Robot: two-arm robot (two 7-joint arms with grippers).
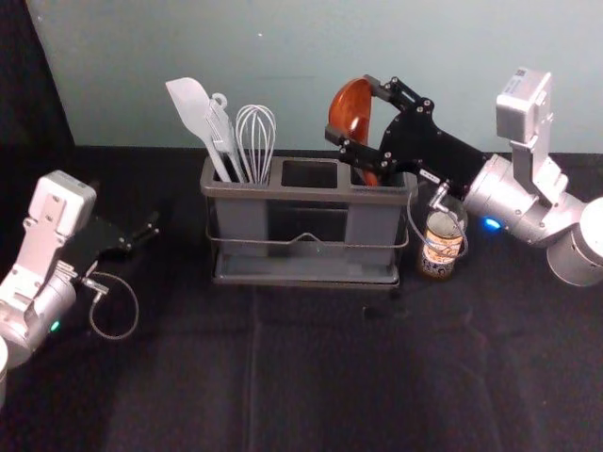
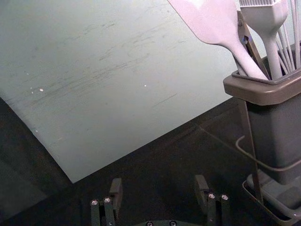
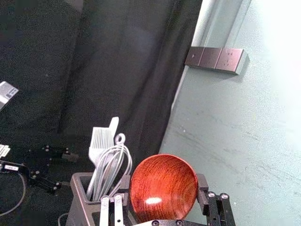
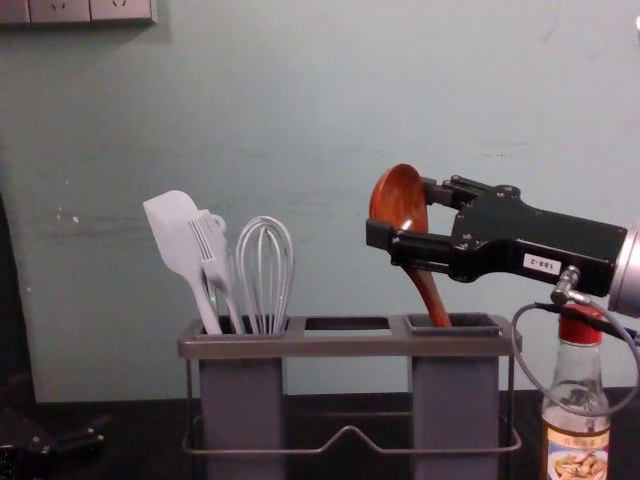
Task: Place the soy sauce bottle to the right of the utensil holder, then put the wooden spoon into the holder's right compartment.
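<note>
Head view: a wooden spoon (image 1: 350, 105) stands bowl uppermost above the right compartment (image 4: 455, 400) of the gray utensil holder (image 1: 311, 195), just right of center in the upper half of the frame. The right gripper (image 1: 351, 110) reaches in from the right edge and grasps the spoon by its bowl, one finger on either side. Chest view shows the spoon's long axis steep yet tilted: the bowl points to the upper left, while the handle slants down and slightly right, passing below the rim into the compartment's mouth. Its lower end is hidden inside. Right wrist view catches the round, red-brown bowl pinched between the pads (image 3: 202, 186).

Beside the holder, on its right, a soy sauce bottle (image 1: 438, 243) stands upright on the dark tabletop (image 1: 311, 367), its long axis vertical and its red cap uppermost at the right of the chest view. The gripper's cable loops in front of the glass.

At the left of the head view, the left gripper (image 1: 149, 229) is held apart from the holder; left wrist view shows its fingers (image 2: 116, 189) spread, with nothing between them. A spatula (image 1: 191, 108), a brush (image 1: 221, 134) and a whisk (image 1: 256, 132) lean in the holder's left compartment, heads up.
</note>
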